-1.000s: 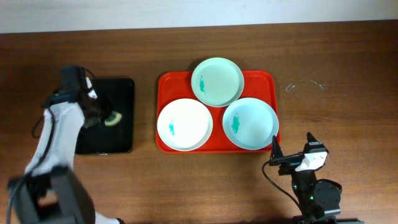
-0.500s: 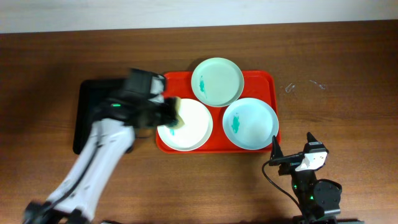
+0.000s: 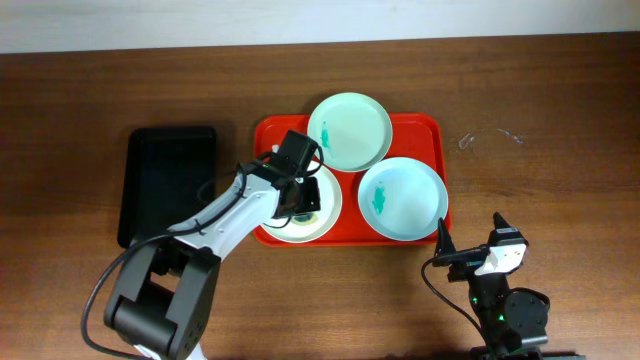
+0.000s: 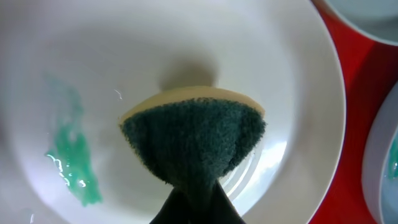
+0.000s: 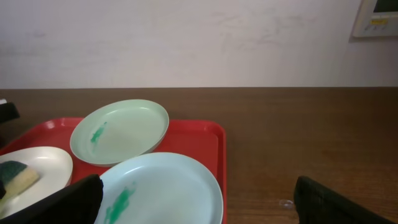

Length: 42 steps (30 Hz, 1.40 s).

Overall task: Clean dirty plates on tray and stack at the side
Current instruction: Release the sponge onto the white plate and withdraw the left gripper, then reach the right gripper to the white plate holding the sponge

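Observation:
The red tray [image 3: 432, 132] holds three plates. The mint plate [image 3: 350, 130] is at the back and the pale blue plate [image 3: 403, 198] at the right, each with a teal smear. My left gripper [image 3: 305, 192] is shut on a green and yellow sponge [image 4: 196, 140], which it presses onto the white plate [image 4: 124, 56] at the tray's left. A teal smear [image 4: 71, 168] lies on that plate, left of the sponge. My right gripper [image 3: 470, 232] is open and empty, near the table's front edge just off the tray's front right corner.
A narrow black tray [image 3: 170, 185] lies left of the red tray. Small clear scraps [image 3: 468, 141] lie on the wood to the right of the red tray. A pale wall runs behind the table.
My left arm has carried the sponge from the black tray across to the white plate and set it down near the plate's middle. The right arm has not moved.

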{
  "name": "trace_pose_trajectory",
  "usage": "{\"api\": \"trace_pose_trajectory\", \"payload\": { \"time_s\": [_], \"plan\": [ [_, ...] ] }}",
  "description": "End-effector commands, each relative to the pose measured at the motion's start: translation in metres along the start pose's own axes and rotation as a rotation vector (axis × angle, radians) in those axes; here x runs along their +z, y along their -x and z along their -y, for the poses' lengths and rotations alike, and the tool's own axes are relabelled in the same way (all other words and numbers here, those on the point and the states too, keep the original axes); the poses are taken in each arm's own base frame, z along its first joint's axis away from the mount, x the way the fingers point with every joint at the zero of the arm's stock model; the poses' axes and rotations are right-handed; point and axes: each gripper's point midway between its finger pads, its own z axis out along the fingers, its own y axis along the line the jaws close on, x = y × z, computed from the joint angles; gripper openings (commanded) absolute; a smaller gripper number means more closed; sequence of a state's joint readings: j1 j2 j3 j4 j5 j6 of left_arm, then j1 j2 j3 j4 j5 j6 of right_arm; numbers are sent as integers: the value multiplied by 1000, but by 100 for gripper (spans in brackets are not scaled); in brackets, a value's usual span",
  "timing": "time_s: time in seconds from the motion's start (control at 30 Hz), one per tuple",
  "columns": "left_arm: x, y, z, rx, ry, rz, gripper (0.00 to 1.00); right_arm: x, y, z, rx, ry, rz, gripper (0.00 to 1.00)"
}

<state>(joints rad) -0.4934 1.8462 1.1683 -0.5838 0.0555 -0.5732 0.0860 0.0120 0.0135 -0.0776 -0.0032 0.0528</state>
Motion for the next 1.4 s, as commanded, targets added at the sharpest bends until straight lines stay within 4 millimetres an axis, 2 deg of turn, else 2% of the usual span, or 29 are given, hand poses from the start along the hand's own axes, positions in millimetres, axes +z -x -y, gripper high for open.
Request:
{"api": "trace_pose_trajectory", "payload": {
  "time_s": [0.0,0.03,0.07,0.13,0.23,0.3,0.33,0.4,0.47,0.57,0.63,0.7,0.73,0.8,0.87,0.9,0.93,1.0,1.1,1.13,1.2,1.27,1.37],
  "plan": [
    [3,1,3,0,-16,6,34,0,-3,0,3,-3,-5,99],
    [3,3,4,0,-16,11,54,0,-3,0,3,-3,-5,98],
    [3,4,4,0,-20,17,64,0,-3,0,3,-3,-5,98],
    [-2,11,5,1,-25,30,72,0,-3,0,3,-3,-5,98],
    [-24,27,-2,-31,-21,45,79,0,-3,0,3,-3,-5,98],
    [-53,41,-12,-66,-19,71,87,0,-3,0,3,-3,-5,98],
    [-67,48,-17,-70,-21,89,87,0,-3,0,3,-3,-5,99],
    [-98,58,-29,-83,-20,126,97,0,-3,0,3,-3,-5,98],
    [-130,64,-47,-94,-14,169,99,0,-3,0,3,-3,-5,98],
    [-159,63,-87,-143,81,216,99,0,-3,0,3,-3,-5,98],
    [-168,59,-107,-177,142,220,99,0,-3,0,3,-3,-5,99],
    [-169,52,-119,-203,168,191,99,0,-3,2,3,-14,-3,98],
    [-169,48,-124,-212,178,171,99,0,5,0,12,-2,29,98],
    [-167,38,-130,-224,196,129,99,-6,31,-40,177,240,111,98],
    [-167,35,-130,-224,199,120,99,-24,38,-82,325,515,74,98],
    [-167,35,-130,-224,199,121,99,-33,36,-98,373,619,30,98],
    [-167,35,-130,-223,199,121,99,-38,43,-103,445,668,24,98],
    [-167,35,-130,-223,199,120,99,-45,68,-104,518,706,96,98],
    [-167,35,-130,-223,199,120,99,-75,123,-106,462,798,344,98],
    [-167,35,-130,-223,199,120,99,-88,149,-100,442,789,469,98],
    [-167,35,-130,-224,199,121,99,-101,185,-88,451,730,574,98],
    [-167,35,-130,-224,199,121,99,-110,218,-85,350,651,599,99],
    [-167,35,-130,-224,199,121,99,-100,240,-77,224,478,437,98]
  ]
}}
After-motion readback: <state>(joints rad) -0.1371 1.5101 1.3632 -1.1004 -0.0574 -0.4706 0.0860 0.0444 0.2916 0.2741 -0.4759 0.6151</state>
